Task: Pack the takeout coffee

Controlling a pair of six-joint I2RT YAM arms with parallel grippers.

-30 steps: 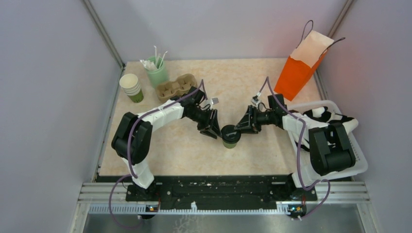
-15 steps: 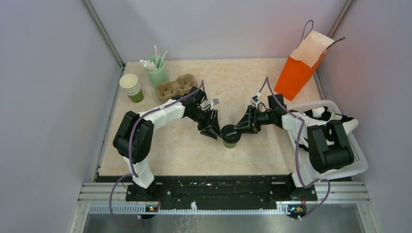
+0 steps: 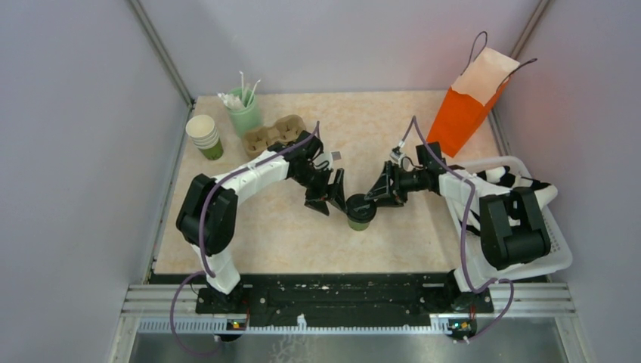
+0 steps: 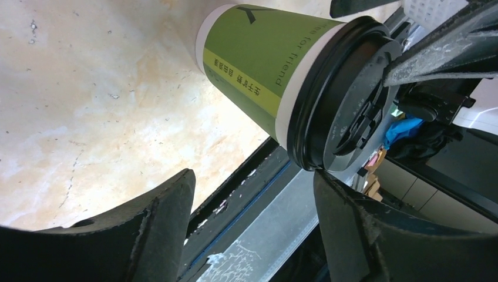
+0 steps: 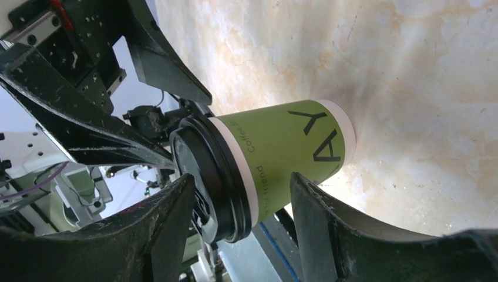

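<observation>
A small paper cup (image 3: 359, 212), olive-green with cream bands, black lettering and a round black plastic lid, is seen upright on the beige marbled tabletop (image 3: 257, 227). The left gripper (image 3: 330, 206) is spread wide beside it, with nothing clamped. The right gripper (image 3: 372, 201) is parted about it, but whether it grips cannot be told.

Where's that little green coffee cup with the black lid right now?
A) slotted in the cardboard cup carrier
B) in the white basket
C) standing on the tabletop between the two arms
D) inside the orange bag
C: the top view shows the takeout coffee standing upright on the table.
</observation>
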